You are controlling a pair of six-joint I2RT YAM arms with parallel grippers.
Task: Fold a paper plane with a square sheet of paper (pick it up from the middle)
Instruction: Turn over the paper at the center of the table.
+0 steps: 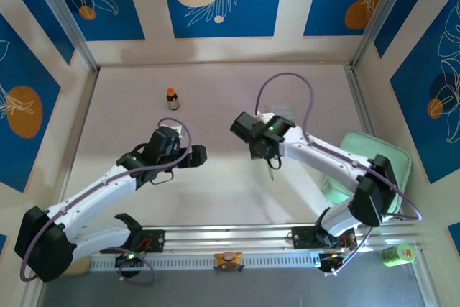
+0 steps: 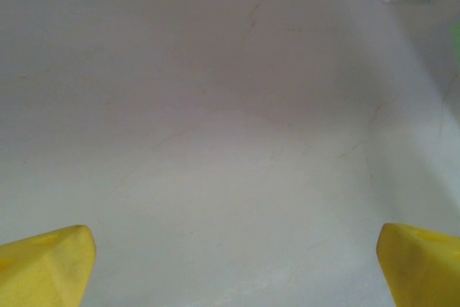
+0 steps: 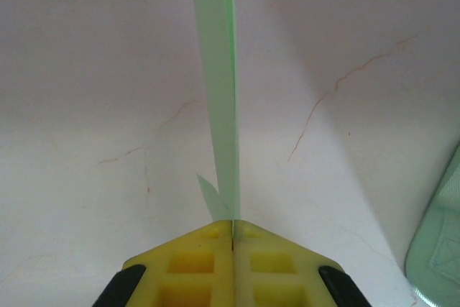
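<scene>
While the right gripper [image 3: 232, 229] pinches the folded green paper [image 3: 219, 91] between closed fingers, edge-on above the pale table [image 1: 223, 192], the left gripper [image 2: 233, 267] hangs to its left, fingers spread wide and holding nothing; farther back stands a small brown bottle [image 1: 172, 98] with orange cap.

White table [image 1: 215, 192], brown bottle [image 1: 172, 98], mint tray [image 1: 392, 154]

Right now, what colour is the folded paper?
The paper is pale green, clearest in the right wrist view.
</scene>
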